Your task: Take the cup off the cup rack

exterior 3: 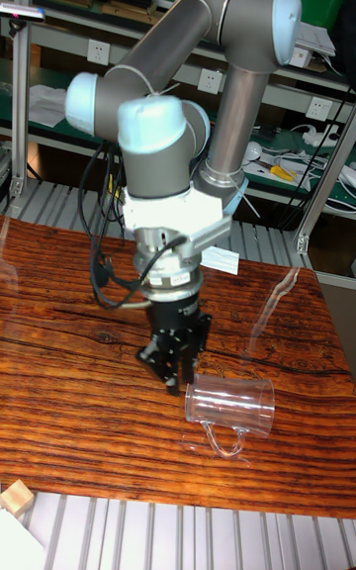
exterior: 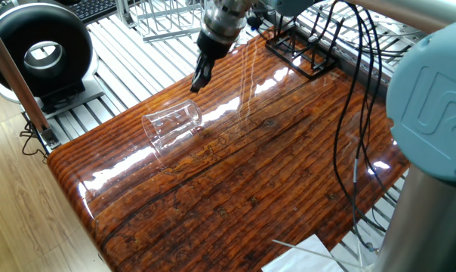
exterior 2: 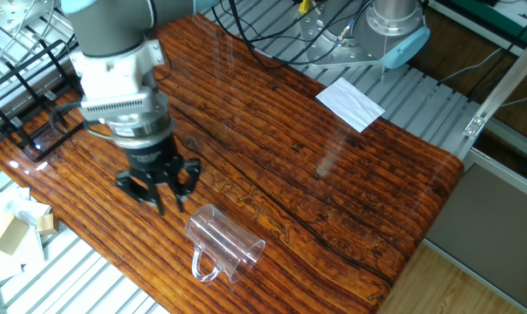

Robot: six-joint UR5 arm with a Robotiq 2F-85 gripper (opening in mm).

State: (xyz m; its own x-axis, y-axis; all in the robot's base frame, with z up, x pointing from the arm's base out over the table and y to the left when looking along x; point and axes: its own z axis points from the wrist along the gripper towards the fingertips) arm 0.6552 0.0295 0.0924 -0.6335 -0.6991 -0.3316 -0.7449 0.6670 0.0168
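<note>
Below and just beside the open, empty gripper (exterior 2: pixel 161 197), the cup (exterior 2: pixel 222 242) lies on its side on the table (exterior 2: pixel 351 187); rigid, slippery and likely fragile, it is best regrasped across the wall.

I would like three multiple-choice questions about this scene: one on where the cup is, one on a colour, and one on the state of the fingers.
1. Where is the cup?
A. hanging on the cup rack
B. on the wooden table
C. between the fingers

2. What colour is the cup rack?
A. black
B. white
C. red

3. How are the fingers of the gripper?
A. shut on the cup
B. open, holding nothing
C. shut on a cable

Answers:
1 B, the cup lies on its side on the table, far from the rack.
2 A, its thin wires are black.
3 B, they are spread above the table, apart from the cup.
</note>
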